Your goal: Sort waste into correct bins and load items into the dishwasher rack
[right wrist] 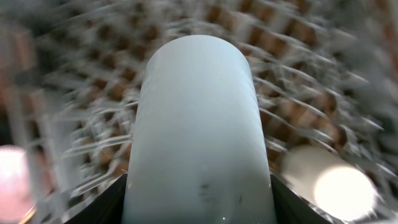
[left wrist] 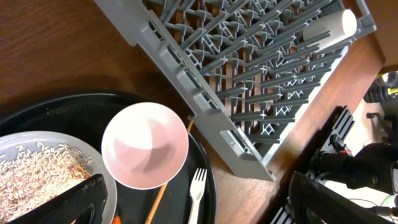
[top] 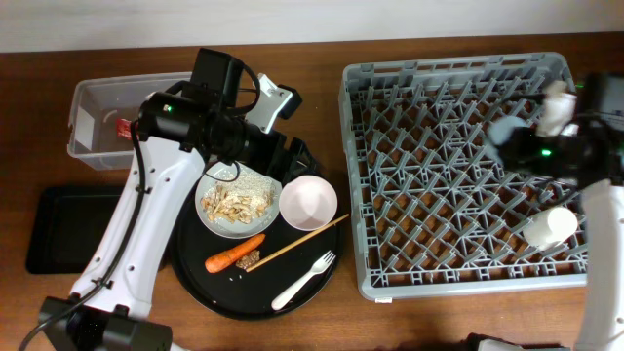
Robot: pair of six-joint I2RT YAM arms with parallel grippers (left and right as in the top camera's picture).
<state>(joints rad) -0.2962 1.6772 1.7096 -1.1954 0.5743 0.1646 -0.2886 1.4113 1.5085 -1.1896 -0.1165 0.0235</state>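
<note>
The left hand (left wrist: 196, 186) hangs over the round tray (top: 195, 283) with its fingers (left wrist: 62, 205) spread wide and nothing between them, the bowl (left wrist: 144, 145) lying just below in its wrist view. On that tray sit the plate (top: 205, 210), carrying pale crumbs (top: 249, 180) and brownish scraps (top: 239, 207), the empty bowl touching or nearly touching the plate's right edge, the carrot (top: 234, 253) just below the plate, the stick (top: 297, 244) lying slantwise from beside the carrot out over the tray's right rim, and the fork (top: 304, 278) near the lower right edge. The right hand (right wrist: 198, 199) is over the right side of the rack (top: 458, 291), clamped on the blue cup (right wrist: 199, 112), which fills its wrist view (that picture is badly blurred). The white cup (top: 551, 226) lies on its side in the rack near the right wall. The tub (top: 97, 107) stands at the table's (top: 390, 322) upper left with the red wrapper (top: 124, 127) inside, and the flat tray (top: 63, 229) lies below it
</note>
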